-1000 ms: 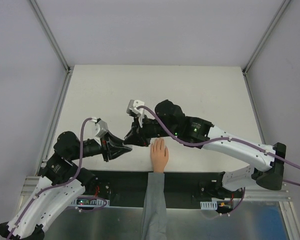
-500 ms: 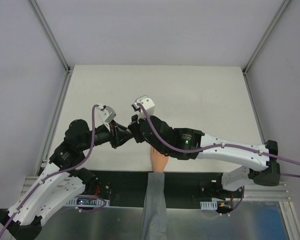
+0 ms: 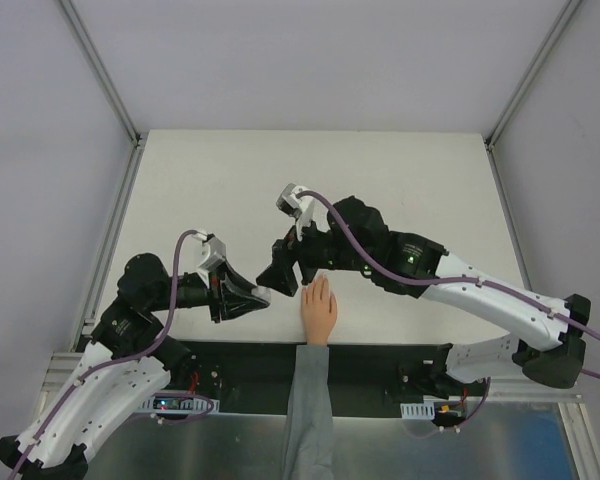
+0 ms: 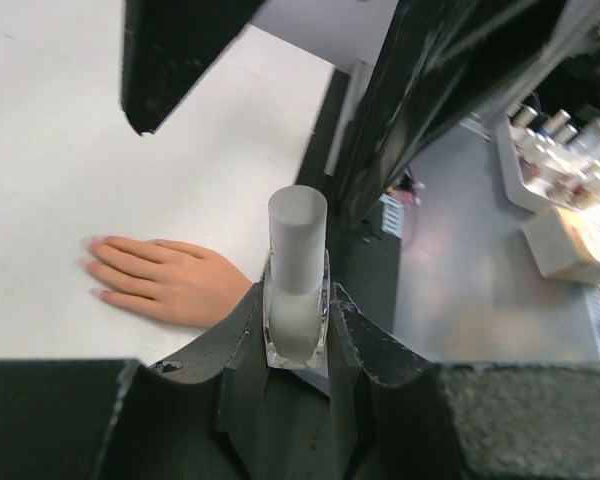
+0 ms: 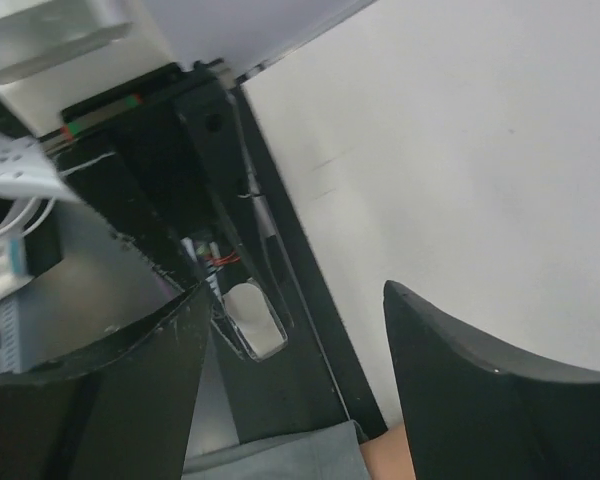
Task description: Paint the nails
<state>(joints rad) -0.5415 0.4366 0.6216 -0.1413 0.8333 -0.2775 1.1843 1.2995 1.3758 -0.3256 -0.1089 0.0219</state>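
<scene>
A small clear nail polish bottle (image 4: 297,325) with a frosted cap (image 4: 298,235) stands upright in my left gripper (image 4: 298,300), which is shut on its body. In the top view the left gripper (image 3: 257,296) sits just left of the peach hand (image 3: 319,312), which lies flat, grey sleeve (image 3: 308,410) towards the near edge. Its tiny pink nails (image 4: 88,265) show at the fingertips. My right gripper (image 3: 280,282) hovers just beyond the bottle, beside the hand's fingertips. In the right wrist view the right gripper (image 5: 298,292) is open and empty, with the bottle (image 5: 252,320) beyond it.
A black strip (image 3: 380,358) runs along the white table's (image 3: 380,180) near edge. Metal frame rails (image 3: 110,240) border both sides. In the left wrist view, a bench with small bottles and boxes (image 4: 565,150) lies off the table.
The right gripper has opened and drawn back to the right, away from the bottle's cap. The left arm has barely moved and still holds the bottle.
</scene>
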